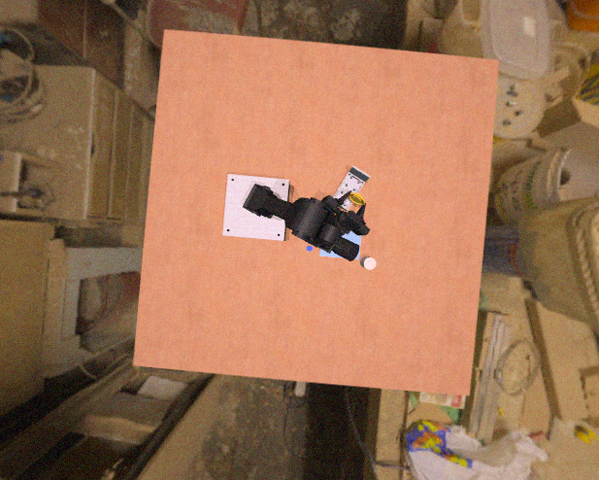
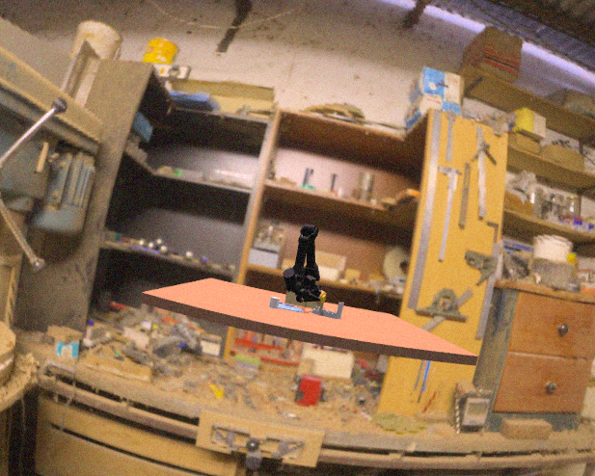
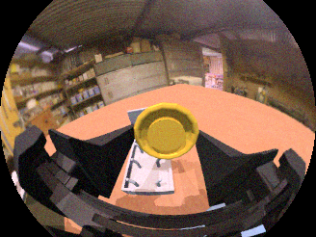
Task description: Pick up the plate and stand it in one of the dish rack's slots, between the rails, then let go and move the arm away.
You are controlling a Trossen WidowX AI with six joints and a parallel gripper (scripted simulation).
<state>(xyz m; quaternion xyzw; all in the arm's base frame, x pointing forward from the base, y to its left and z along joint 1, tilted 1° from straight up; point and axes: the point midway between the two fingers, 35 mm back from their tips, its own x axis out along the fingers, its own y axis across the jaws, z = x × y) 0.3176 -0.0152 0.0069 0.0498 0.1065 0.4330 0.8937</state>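
Note:
A small yellow plate (image 1: 357, 198) (image 3: 166, 130) (image 2: 322, 295) is clamped between my gripper's fingers and held on edge above the table, its face turned toward the wrist camera. My gripper (image 1: 357, 204) (image 3: 166, 130) is shut on it. The dish rack (image 1: 351, 182) (image 3: 146, 175) (image 2: 333, 313), a pale grey base with rails, lies just beyond and below the plate. In the top view the plate hangs over the rack's near end. I cannot tell whether the plate touches the rails.
A light blue mat (image 1: 325, 253) (image 2: 288, 307) lies partly under the arm. A small blue piece (image 1: 309, 248) lies at its left, and a white cylinder (image 1: 369, 263) stands at its right corner. The arm's white base plate (image 1: 240, 212) sits left on the orange table (image 1: 237, 320).

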